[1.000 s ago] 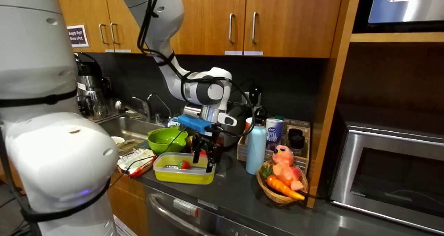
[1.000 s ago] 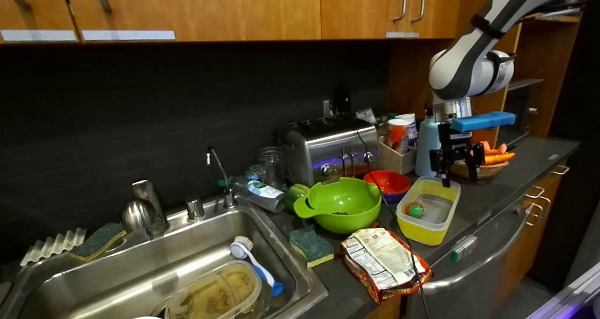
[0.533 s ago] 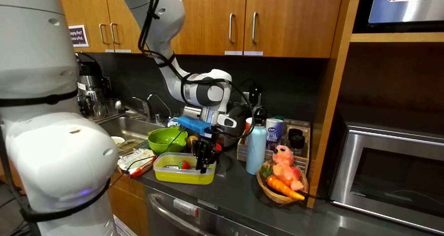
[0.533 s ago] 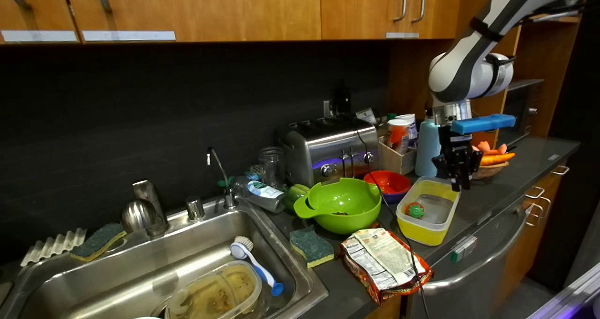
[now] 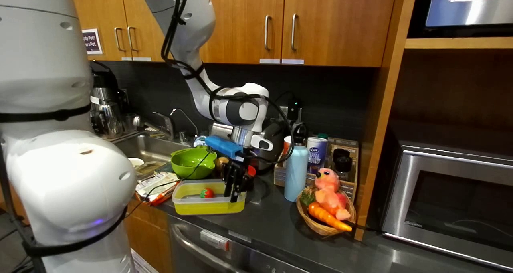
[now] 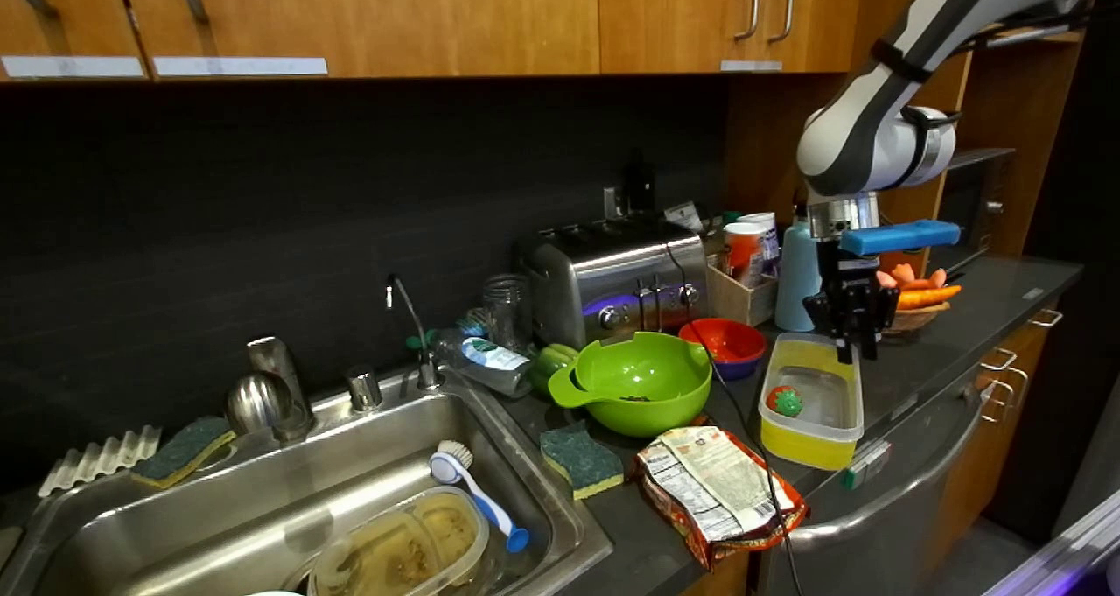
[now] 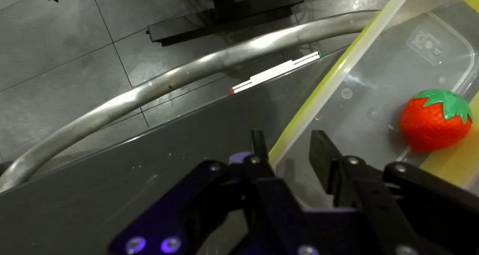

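My gripper (image 7: 287, 135) points down over one end of the yellow plastic container (image 5: 208, 209), its fingers part-way apart. In the wrist view the container's pale rim (image 7: 325, 90) runs into the gap, close by the left finger (image 7: 258, 144); whether they touch I cannot tell. The right finger (image 7: 318, 154) is over the container's inside, clear of the rim. A red toy strawberry (image 7: 434, 126) with a green cap lies in the container, beyond the right finger. Both exterior views show the gripper (image 6: 857, 353) at the container's end away from the strawberry (image 6: 785, 401).
Near the container are a green bowl (image 6: 647, 390), a red bowl (image 6: 724, 342) and a food bag (image 6: 713, 487). A light blue bottle (image 5: 296, 172) and a wicker basket (image 5: 320, 228) stand beyond the gripper. The counter's front edge (image 7: 179, 116) runs close alongside the container.
The fingers have drawn closer together than a second ago. During the last half second the container, strawberry inside, has turned and shifted toward the counter's front edge. The gripper is slightly lower.
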You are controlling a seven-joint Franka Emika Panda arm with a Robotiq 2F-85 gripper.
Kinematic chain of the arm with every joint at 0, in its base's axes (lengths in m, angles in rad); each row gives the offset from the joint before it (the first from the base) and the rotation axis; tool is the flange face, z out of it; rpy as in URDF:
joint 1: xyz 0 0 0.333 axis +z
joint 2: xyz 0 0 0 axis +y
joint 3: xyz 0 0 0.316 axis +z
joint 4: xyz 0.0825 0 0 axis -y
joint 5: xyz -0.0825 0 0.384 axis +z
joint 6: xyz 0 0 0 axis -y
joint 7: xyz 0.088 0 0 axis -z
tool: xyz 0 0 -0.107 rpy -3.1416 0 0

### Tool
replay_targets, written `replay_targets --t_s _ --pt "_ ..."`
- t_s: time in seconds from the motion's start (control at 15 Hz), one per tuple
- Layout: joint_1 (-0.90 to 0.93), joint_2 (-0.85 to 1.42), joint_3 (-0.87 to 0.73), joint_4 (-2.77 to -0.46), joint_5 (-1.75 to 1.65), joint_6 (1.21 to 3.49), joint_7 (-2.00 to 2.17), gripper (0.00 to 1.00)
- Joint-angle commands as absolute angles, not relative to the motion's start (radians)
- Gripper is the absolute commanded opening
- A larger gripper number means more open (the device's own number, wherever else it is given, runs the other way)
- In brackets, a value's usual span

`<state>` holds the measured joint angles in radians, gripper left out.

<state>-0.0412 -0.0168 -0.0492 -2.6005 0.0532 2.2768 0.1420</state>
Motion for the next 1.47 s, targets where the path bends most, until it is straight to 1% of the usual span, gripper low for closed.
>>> replay_targets --t_s 0.0,0.27,0.33,0.4,0.47,0.53,0.6,0.8,1.0,1.07,1.13,1.2,1.4 --pt "-0.039 0.025 -0.044 -2.589 0.100 2.298 0.098 0.69" --pt "-0.036 0.062 -0.038 -2.575 0.132 2.305 0.069 0.96" --pt "-0.035 0.066 -0.036 -2.571 0.135 2.303 0.065 0.99" --pt "-0.034 0.074 -0.035 -2.566 0.138 2.303 0.059 0.77" --pt "-0.033 0.080 -0.033 -2.561 0.139 2.301 0.057 0.64" --pt "-0.033 0.082 -0.032 -2.557 0.138 2.298 0.054 0.63" --pt "-0.033 0.088 -0.031 -2.552 0.135 2.299 0.053 0.59" --pt "-0.034 0.094 -0.028 -2.543 0.133 2.297 0.050 0.36" --pt "-0.034 0.100 -0.027 -2.535 0.134 2.298 0.048 0.11" --pt "-0.034 0.100 -0.027 -2.534 0.135 2.297 0.048 0.04" --pt "-0.034 0.102 -0.027 -2.533 0.135 2.300 0.047 0.01" --pt "-0.034 0.100 -0.026 -2.534 0.136 2.300 0.047 0.00" --pt "-0.035 0.095 -0.027 -2.536 0.136 2.301 0.048 0.02"
